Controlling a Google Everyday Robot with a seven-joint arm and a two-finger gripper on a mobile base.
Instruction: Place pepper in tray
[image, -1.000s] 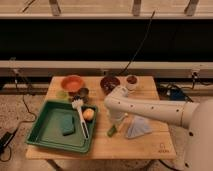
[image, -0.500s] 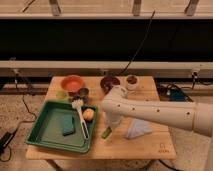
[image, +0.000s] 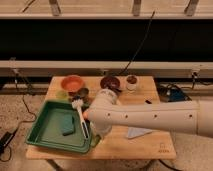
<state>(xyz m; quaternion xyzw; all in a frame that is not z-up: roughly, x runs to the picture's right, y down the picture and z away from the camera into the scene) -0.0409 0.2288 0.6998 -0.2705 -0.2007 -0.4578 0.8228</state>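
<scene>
Nearly there: your gripper (image: 97, 135) hovers lower centre by the rectangular green plastic tray (image: 50, 120), its hold impossible to tell; the slim dark-green pepper (image: 94, 143) seems not yet in.

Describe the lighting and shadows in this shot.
Camera view: warm, even light covers the wooden table and the green tray. The band behind the table is nearly black. The white arm is the brightest area. The gripper sits dim under the arm at the tray's right rim, and a green bit below it is probably the pepper.
</scene>
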